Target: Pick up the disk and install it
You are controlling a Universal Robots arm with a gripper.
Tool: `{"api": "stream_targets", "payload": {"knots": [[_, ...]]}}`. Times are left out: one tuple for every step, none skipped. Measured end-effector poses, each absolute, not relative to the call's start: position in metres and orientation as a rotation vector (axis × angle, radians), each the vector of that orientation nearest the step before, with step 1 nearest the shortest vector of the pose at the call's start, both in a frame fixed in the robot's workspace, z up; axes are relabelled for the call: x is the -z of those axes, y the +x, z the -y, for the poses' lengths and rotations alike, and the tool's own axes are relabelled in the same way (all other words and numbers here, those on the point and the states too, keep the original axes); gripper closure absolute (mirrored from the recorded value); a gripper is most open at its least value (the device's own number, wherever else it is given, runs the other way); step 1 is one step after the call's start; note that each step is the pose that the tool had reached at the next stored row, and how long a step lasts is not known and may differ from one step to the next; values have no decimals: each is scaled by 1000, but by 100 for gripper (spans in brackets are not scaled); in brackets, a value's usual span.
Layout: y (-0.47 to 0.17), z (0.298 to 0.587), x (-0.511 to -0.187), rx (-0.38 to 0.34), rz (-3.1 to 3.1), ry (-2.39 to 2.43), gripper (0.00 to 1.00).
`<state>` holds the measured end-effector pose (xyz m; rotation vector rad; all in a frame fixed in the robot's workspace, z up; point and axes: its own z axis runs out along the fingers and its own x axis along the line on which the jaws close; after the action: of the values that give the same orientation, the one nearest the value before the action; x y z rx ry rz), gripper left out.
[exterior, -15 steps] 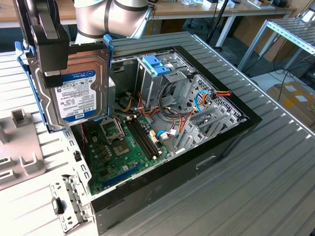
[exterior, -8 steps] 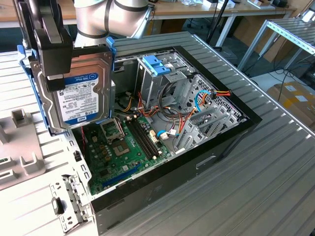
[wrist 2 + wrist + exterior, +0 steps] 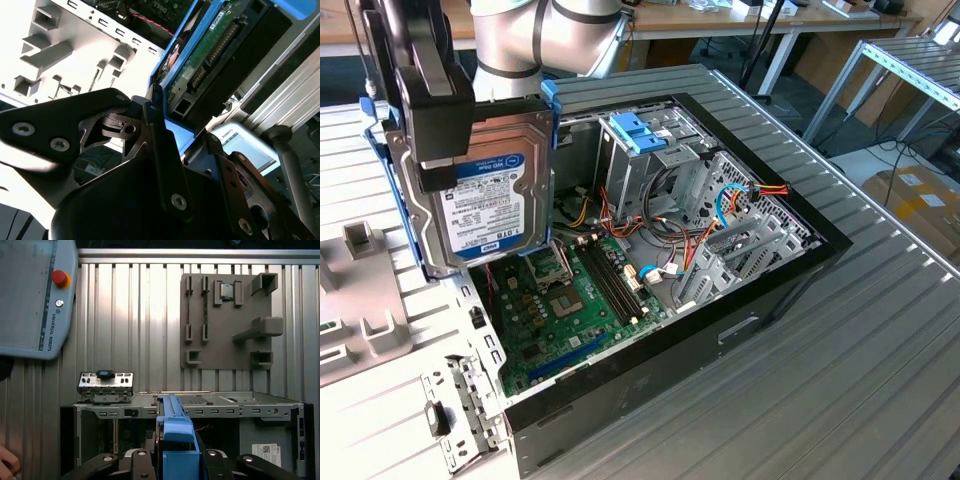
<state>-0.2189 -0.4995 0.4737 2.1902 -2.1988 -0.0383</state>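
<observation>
Above the open computer case, at its edge on the exterior view's left, the gripper is clamped on the disk, with its fingers pressed against the disk's two flat faces. The disk hangs upright, clear of the motherboard and apart from the case's blue-tabbed drive bay.

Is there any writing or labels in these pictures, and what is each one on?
Disk in the gripper: white and blue sticker, print too fine to quote reliably.
Grey control tablet: a line of small lettering beside its red button, not quoted.
Computer case: small white sticker with a code, unreadable.
</observation>
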Motion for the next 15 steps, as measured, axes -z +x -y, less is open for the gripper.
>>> {"api": "stream_targets", "payload": {"knots": [[-219, 500, -474, 38, 2199, 2190, 63], [-219, 501, -474, 38, 2199, 2190, 63], [-218, 502, -474, 38, 2199, 2190, 63], [-218, 503, -474, 38, 2199, 2190, 63], [-218, 503, -474, 38, 2199, 2190, 63], [-218, 504, -474, 38, 2199, 2190, 63], [-218, 505, -474, 38, 2199, 2190, 63], [-217, 506, -474, 38, 2199, 2190, 63], [-217, 507, -474, 38, 2199, 2190, 63], [-217, 508, -474, 38, 2199, 2190, 63], [-217, 509, -474, 38, 2199, 2190, 63], [-217, 510, -474, 38, 2199, 2190, 63], [-217, 511, -474, 38, 2199, 2190, 63], [-216, 512, -474, 38, 2199, 2190, 63], [-216, 512, -474, 38, 2199, 2190, 63]]}}
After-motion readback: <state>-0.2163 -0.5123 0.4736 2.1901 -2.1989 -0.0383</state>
